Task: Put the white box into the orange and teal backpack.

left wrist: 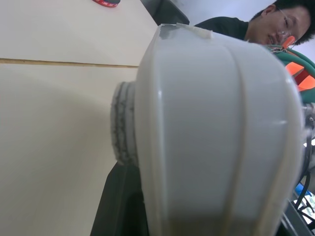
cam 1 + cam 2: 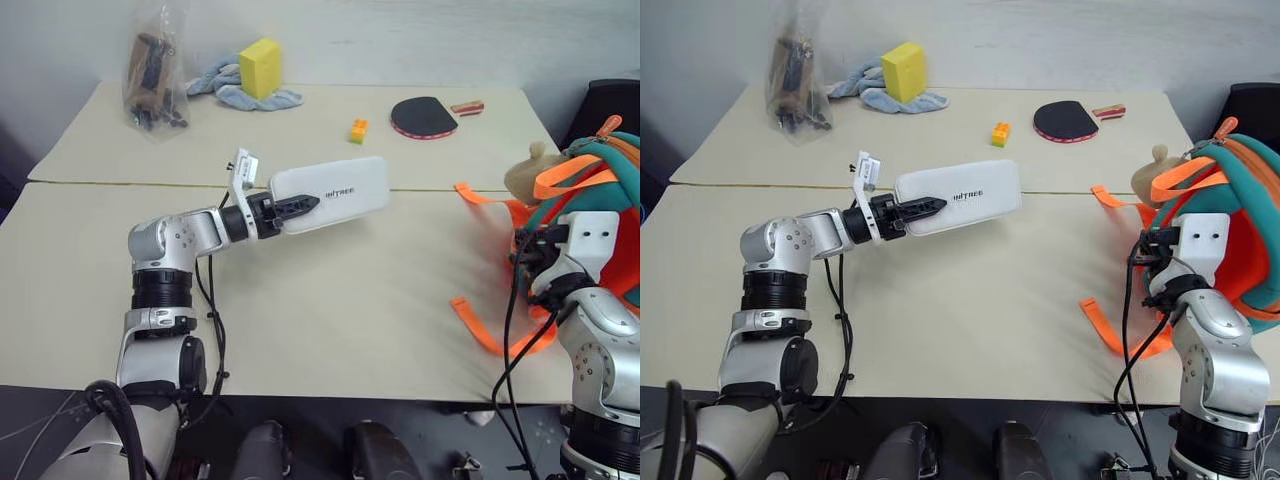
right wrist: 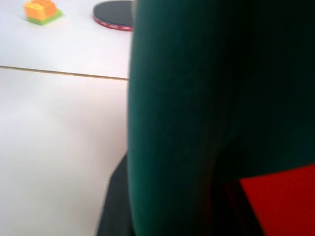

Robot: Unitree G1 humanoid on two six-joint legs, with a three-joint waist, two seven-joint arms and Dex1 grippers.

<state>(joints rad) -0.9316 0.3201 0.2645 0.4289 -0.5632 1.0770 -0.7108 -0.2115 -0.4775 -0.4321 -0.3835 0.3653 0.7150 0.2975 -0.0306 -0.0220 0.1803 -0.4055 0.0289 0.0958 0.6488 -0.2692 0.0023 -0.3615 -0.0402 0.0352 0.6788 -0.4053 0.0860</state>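
Left tool (image 2: 925,209) was clamped on the near end of the white box (image 2: 960,196), held level above the bench (image 2: 970,290), far end pointing toward the orange and teal backpack (image 2: 1240,220). Right tool (image 2: 1155,262) was pressed into the backpack's teal side; jaw state couldn't be told.

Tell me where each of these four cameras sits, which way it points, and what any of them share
Left and right eye: on the head, looking forward and down at the table, both arms showing.
Left wrist: on the left arm, against the white box held by the left gripper.
Right wrist: on the right arm, pressed against the orange and teal backpack.
Shared: paddle and toy brick in eye and right wrist views.
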